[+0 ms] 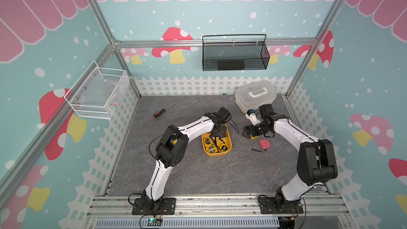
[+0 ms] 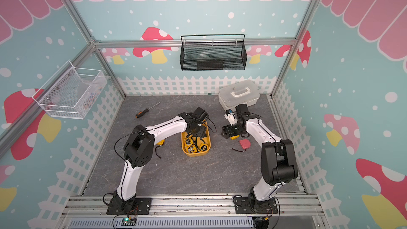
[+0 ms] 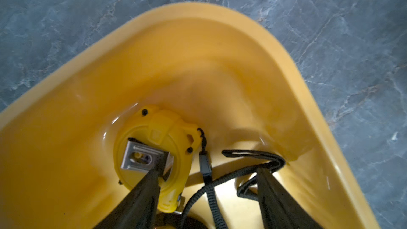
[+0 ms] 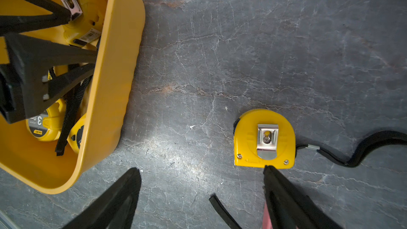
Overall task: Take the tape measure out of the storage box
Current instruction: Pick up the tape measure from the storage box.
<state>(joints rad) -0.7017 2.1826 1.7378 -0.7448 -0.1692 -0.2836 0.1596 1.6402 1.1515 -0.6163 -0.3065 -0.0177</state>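
Jaws apart, left gripper (image 3: 209, 170) hangs inside the shallow yellow plastic storage box (image 3: 198, 9), far end, poised to clamp the yellow tape measure (image 3: 158, 133)

Landmark: the storage box (image 1: 217, 154), mid-table (image 1: 198, 177).
- In the box, near end: three tape measures (image 1: 211, 149), straps lying across them.
- In the box, far end: a fourth tape measure (image 3: 154, 150), clip up. My left pincer (image 3: 208, 171) reaches down inside here, one finger over the clip.
- Right of the box, on the table: a loose tape measure (image 4: 264, 137), at one fingertip of my right pincer (image 4: 201, 168).
- Farther right, slightly nearer me: another loose tape measure (image 1: 263, 143).
- Behind the box, to the left: a screwdriver (image 1: 164, 111).
- Behind the box, to the right: a lidded case (image 1: 255, 95).
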